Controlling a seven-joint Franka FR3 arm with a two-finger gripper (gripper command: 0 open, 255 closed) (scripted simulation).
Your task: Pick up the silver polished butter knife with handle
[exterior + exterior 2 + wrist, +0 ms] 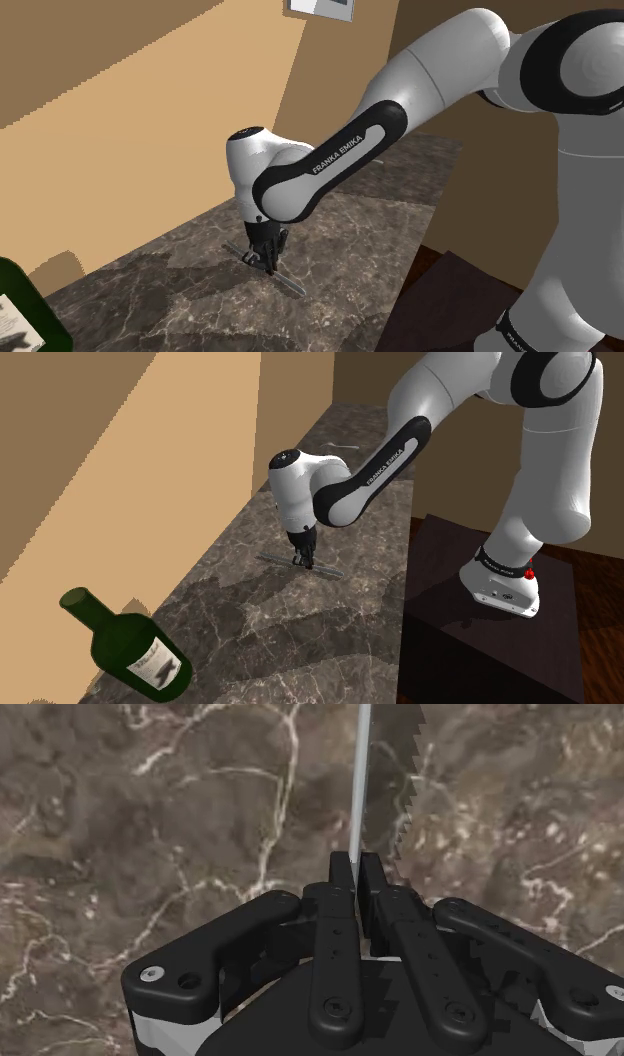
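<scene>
- One long countertop (350, 240) of dark brown stone with pale veins is the largest thing; in the shoulder view it runs from the lower left toward the upper right, along a tan wall (120, 150).
- Next we see the white arm (450, 80), which comes from the right edge of the shoulder view and bends down toward the middle of the counter.
- Its stand (470, 642), a dark box, is at the lower right of the second exterior view, just beside the edge of the counter.
- We see a dark green bottle (130, 647) with a pale label standing upright at the lower left of the second exterior view, well apart from the gripper.
- We find the black gripper (266, 262) pointing straight down at the counter, a little left of the centre of the shoulder view.
- In the wrist view its two fingers (338, 904) are drawn close together and pinch the thin silver blade between them.
- Smallest is the butter knife (290, 287), a slim silver strip that sticks out on both sides of the gripper, low over the stone; we cannot tell if it touches the counter.
</scene>
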